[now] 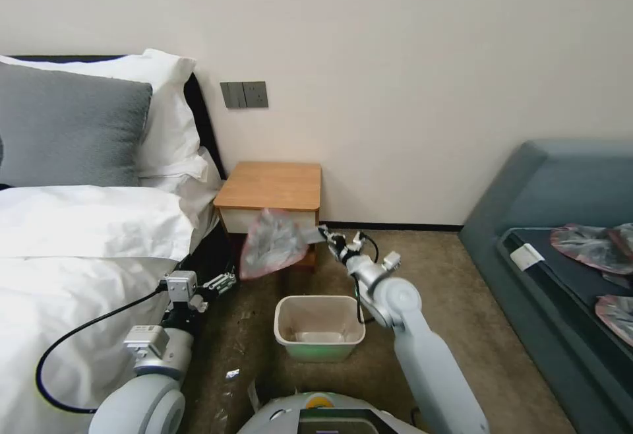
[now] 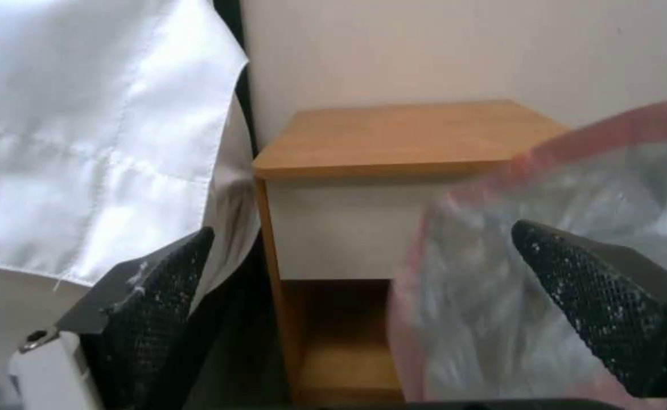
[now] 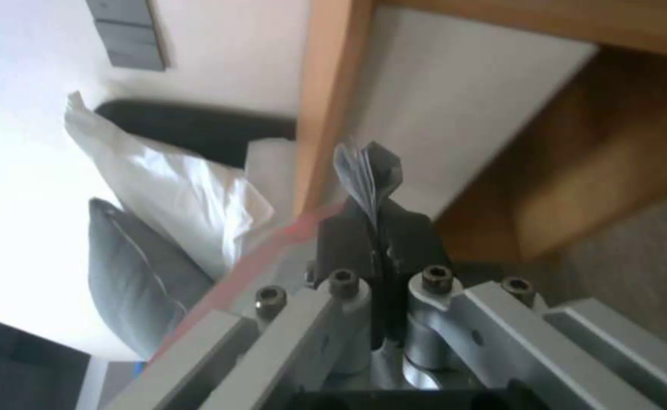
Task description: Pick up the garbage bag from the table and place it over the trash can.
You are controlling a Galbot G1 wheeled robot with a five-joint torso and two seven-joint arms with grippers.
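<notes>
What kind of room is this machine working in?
Most likely a hotel-style bedroom: a made bed with white and grey pillows, a small wooden nightstand beside it, and a blue-grey couch opposite.

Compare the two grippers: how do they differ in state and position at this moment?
The right gripper is shut on a corner of the garbage bag, holding it in the air in front of the table. The left gripper is open and holds nothing. The right gripper sits lower, above the trash can; the left gripper is higher, beside the bed. Both have dark fingers.
</notes>
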